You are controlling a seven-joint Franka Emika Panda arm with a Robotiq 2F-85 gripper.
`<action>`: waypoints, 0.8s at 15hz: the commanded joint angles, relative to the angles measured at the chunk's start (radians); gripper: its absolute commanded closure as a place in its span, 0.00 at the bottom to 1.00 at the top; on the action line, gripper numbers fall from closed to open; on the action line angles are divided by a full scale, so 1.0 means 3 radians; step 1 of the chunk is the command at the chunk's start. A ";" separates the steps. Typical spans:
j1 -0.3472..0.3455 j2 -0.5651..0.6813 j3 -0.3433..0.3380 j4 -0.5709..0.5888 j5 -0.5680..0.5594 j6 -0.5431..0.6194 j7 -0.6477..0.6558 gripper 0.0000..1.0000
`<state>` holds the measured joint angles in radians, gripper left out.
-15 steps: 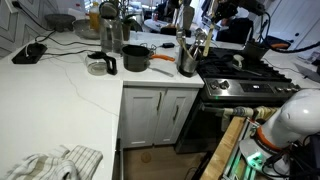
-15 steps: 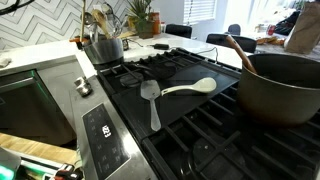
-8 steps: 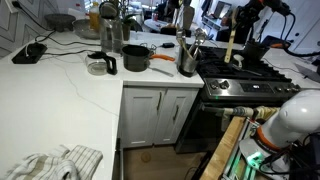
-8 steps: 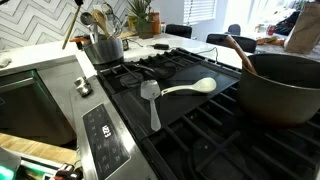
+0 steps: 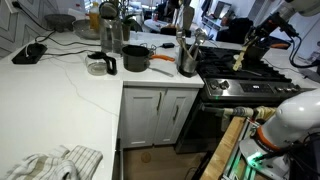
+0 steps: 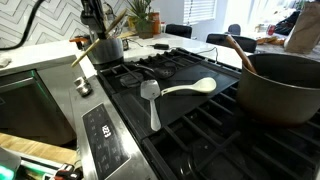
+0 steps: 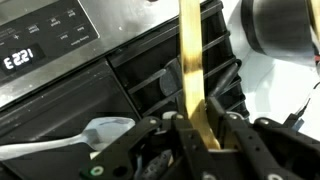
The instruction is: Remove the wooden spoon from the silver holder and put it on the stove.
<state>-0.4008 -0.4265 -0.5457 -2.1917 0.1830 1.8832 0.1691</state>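
My gripper (image 7: 200, 128) is shut on the wooden spoon (image 7: 189, 60), whose tan handle runs straight up the wrist view over the stove's (image 7: 150, 75) grates and steel front. In an exterior view the gripper (image 5: 247, 50) holds the spoon (image 5: 239, 60) low over the stove (image 5: 235, 82), to the right of the silver holder (image 5: 186, 62). In an exterior view the spoon (image 6: 88, 52) slants down in front of the holder (image 6: 106, 48), under the dark gripper (image 6: 96, 22), at the stove's (image 6: 190, 120) far corner. Other utensils still stand in the holder.
A grey spatula (image 6: 151, 98) and a white spoon (image 6: 190, 88) lie on the stove. A large dark pot (image 6: 280, 90) holds another wooden utensil (image 6: 238, 50). A black pot (image 5: 136, 58) and a glass jug (image 5: 100, 65) stand on the white counter (image 5: 70, 85).
The gripper has carried the wooden spoon out of the holder, across to the stove and downward. The spoon has tilted from upright to slanted.
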 commanded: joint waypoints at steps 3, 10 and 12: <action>-0.0150 0.0696 -0.0562 0.0160 0.0722 -0.0199 -0.0207 0.93; -0.0194 0.0485 -0.0328 0.0042 0.0515 -0.0045 -0.0188 0.74; -0.0182 0.0555 -0.0351 0.0097 0.0551 -0.0135 -0.0166 0.93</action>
<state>-0.4445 -0.2856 -0.6566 -2.1807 0.3321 1.8729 0.1167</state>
